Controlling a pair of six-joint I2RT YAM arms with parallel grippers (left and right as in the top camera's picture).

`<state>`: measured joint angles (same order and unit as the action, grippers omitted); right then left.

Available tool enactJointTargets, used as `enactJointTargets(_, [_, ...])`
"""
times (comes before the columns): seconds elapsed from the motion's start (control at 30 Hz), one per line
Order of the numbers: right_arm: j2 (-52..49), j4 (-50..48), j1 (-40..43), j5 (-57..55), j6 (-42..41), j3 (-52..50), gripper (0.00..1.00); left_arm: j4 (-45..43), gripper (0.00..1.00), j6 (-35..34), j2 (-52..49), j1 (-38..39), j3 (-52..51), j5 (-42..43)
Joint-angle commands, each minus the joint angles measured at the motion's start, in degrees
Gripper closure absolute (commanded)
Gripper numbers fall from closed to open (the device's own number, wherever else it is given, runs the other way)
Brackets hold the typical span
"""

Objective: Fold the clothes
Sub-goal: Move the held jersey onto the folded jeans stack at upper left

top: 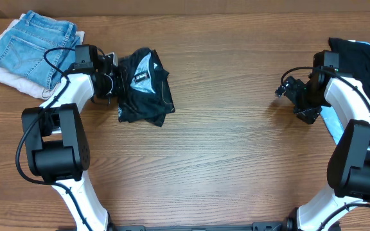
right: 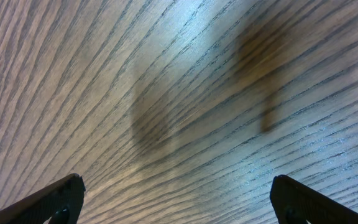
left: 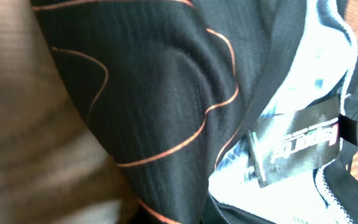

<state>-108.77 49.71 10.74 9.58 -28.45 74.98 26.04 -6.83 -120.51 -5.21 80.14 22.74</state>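
Observation:
The clothes, a black jersey with thin orange lines, lie bunched in a heap at the table's back left. My left gripper is at the heap's left edge, shut on the fabric. In the left wrist view the jersey fills the frame, with its pale inner collar and a black label showing; my own fingers are hidden there. My right gripper hovers far to the right, apart from the jersey. It stands open over bare wood with nothing between its fingers.
Folded blue jeans lie on a white cloth at the back left corner, just behind my left arm. A plain black garment lies at the back right under my right arm, with a light blue piece beside it.

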Motion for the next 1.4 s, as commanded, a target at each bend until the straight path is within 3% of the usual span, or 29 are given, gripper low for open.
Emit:
enactJointTargets(0.0, [1.84,-0.17,-0.02,-0.55,0.17,-0.31,0.00,-2.58,0.96,3.28,-1.11,0.00,1.38,-1.60])
enactJointTargets(0.37, [1.84,-0.20,-0.02,-0.55,0.17,-0.31,0.00,-4.15,0.96,9.90,-1.11,0.00,10.58,-9.90])
enactJointTargets(0.57, [1.84,-0.20,-0.02,-0.55,0.17,-0.31,0.00,-0.81,0.96,12.28,-1.11,-0.59,19.39,-15.67])
enactJointTargets(0.83, [1.84,-0.17,-0.02,-0.55,0.17,-0.31,0.00,4.24,0.96,13.66,-1.11,-5.57,30.88,-17.42])
enactJointTargets(1.37, [1.84,-0.20,-0.02,-0.55,0.17,-0.31,0.00,5.14,0.93,9.79,-1.09,-19.10,33.55,-13.68])
